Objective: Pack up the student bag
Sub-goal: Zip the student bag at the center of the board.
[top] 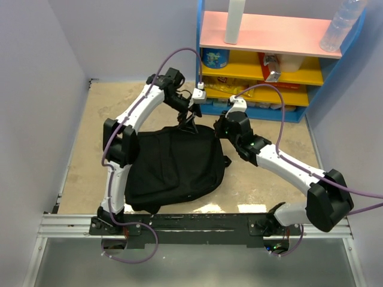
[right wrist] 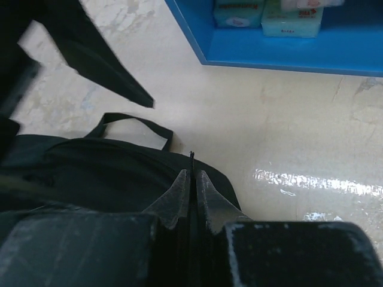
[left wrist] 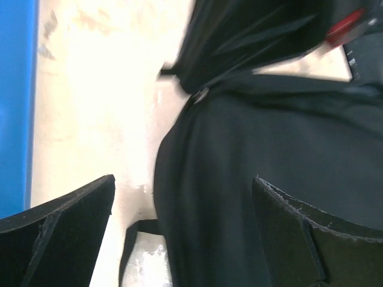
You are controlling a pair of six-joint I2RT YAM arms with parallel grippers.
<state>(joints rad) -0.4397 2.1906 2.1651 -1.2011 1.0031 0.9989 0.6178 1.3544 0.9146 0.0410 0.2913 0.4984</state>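
The table (top: 78, 149) carries a blue-sided shelf (top: 281, 36) at its far right. The bag (top: 173, 167) lies flat near the middle of the table, between the two arms, all black and closer to the left arm's base. The left gripper (top: 192, 118) hangs over the bag's far edge with its fingers (left wrist: 60, 233) spread wide and nothing between them. The right gripper (top: 221, 127) sits at the bag's far right corner, fingers (right wrist: 179, 194) pressed together. A thin dark sliver pokes out at their tips, too small to identify. A handle loop (right wrist: 128, 119) lies on the table beside the bag.
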